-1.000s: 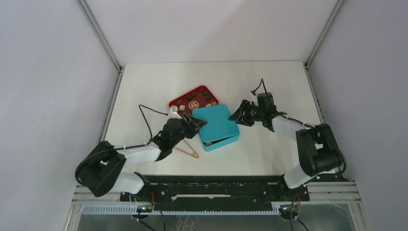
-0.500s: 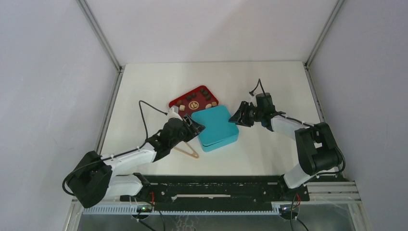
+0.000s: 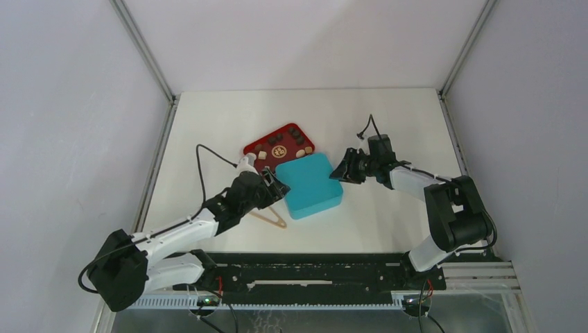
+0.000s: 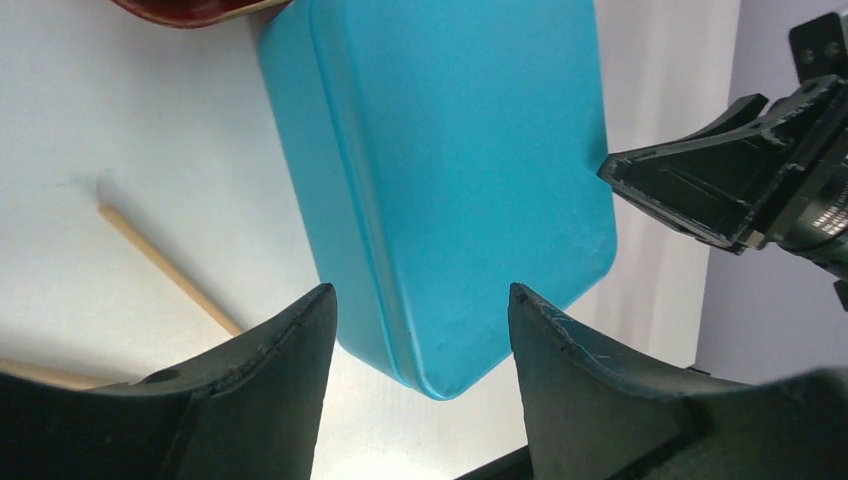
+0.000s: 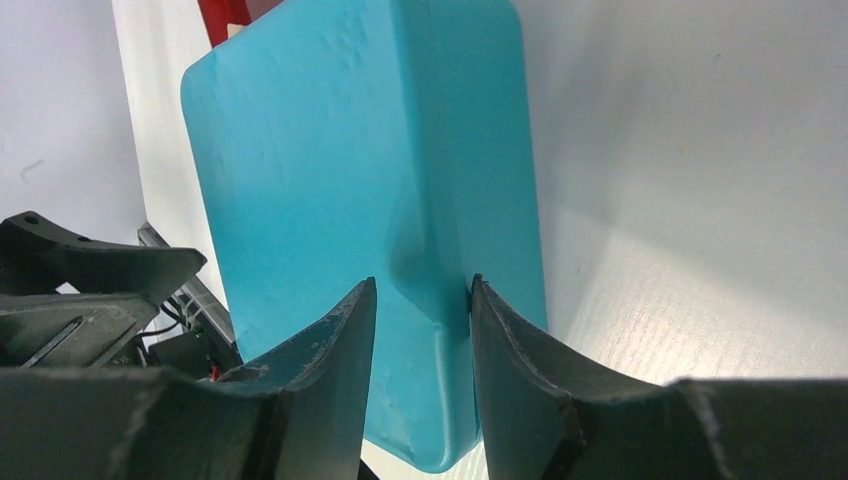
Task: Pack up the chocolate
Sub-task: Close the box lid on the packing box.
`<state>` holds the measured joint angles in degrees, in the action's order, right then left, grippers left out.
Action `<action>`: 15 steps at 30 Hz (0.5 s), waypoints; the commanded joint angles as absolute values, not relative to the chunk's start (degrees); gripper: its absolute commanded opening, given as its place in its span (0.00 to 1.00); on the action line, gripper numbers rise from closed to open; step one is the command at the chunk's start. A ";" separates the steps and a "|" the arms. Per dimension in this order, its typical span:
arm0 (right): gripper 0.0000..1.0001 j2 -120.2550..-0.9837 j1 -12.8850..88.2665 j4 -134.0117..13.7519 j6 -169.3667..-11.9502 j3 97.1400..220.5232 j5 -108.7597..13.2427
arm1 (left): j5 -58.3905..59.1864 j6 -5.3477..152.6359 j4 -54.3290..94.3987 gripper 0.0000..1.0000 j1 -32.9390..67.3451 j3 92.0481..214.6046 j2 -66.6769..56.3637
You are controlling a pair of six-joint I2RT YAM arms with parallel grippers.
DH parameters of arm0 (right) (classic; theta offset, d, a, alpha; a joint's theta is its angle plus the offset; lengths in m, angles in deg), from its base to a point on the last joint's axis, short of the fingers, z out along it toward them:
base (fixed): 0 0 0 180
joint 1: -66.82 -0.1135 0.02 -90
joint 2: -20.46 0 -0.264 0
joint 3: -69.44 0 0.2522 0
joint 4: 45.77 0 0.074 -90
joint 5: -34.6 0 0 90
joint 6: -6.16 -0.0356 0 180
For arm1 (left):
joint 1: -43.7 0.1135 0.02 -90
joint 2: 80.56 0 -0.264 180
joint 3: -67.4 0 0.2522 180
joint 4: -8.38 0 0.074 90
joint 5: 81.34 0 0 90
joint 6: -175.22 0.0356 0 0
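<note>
The teal box [image 3: 312, 184] lies closed on the table, lid flat; it fills the left wrist view [image 4: 440, 170] and the right wrist view [image 5: 340, 170]. Several small dark and tan chocolate pieces [image 3: 297, 133] lie on the red tray [image 3: 253, 148] just behind it. My left gripper [image 3: 277, 186] is open and empty at the box's left side; the box's near corner shows between its jaws [image 4: 415, 305], untouched. My right gripper [image 3: 344, 171] stands at the box's right edge, jaws a narrow gap apart over the lid's rim [image 5: 421, 290], clamping nothing.
Tan wooden tongs [image 3: 269, 218] lie on the table left of the box, under my left arm; both legs show in the left wrist view [image 4: 165, 270]. White walls and metal rails enclose the table on three sides.
The tilted teal lid has come down flat onto the box, hiding its inside. My left gripper has drawn back a little to the left, off the lid. My right gripper barely moved.
</note>
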<state>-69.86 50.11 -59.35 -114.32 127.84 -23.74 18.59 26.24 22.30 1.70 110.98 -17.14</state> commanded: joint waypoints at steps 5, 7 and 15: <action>0.46 -69.01 48.30 -59.24 -111.25 129.96 -23.04 | 16.03 29.38 19.93 0.66 4.41 114.10 -13.29; 0.46 -68.86 47.86 -59.27 -110.90 129.95 -23.39 | 14.84 29.37 18.87 0.64 4.86 114.09 -11.92; 0.44 -67.66 47.08 -60.33 -111.01 128.68 -24.82 | 9.47 26.65 13.27 0.52 5.95 111.17 -6.79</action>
